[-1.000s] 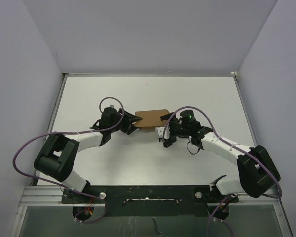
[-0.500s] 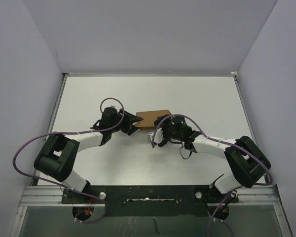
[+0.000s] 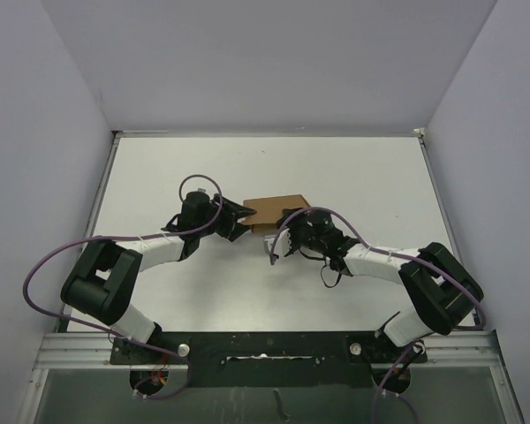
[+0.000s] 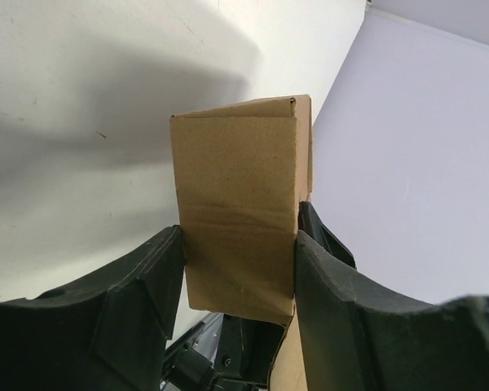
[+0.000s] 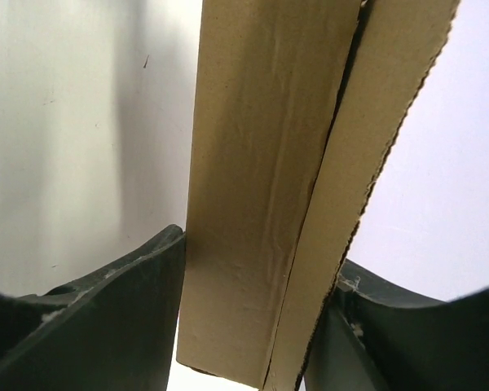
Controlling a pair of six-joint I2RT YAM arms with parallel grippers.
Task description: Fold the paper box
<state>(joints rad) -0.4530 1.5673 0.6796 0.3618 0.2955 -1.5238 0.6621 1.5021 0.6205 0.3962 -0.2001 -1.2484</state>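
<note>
The paper box (image 3: 279, 209) is a small brown cardboard piece held just above the white table, mid-table, between the two arms. My left gripper (image 3: 242, 222) holds its left end; in the left wrist view the box (image 4: 239, 213) stands pinched between both black fingers of the left gripper (image 4: 238, 281). My right gripper (image 3: 283, 233) grips the box's near right side. In the right wrist view the box (image 5: 253, 195) fills the gap of the right gripper (image 5: 257, 314), with a loose flap (image 5: 375, 138) lying against the right finger.
The white table (image 3: 159, 172) is ringed by a raised rim and grey walls. Purple cables (image 3: 44, 265) loop off both arms. The black base rail (image 3: 265, 346) runs along the near edge.
My right gripper has turned a little at the box and closed its jaws onto it. The left gripper has kept its hold and place.
</note>
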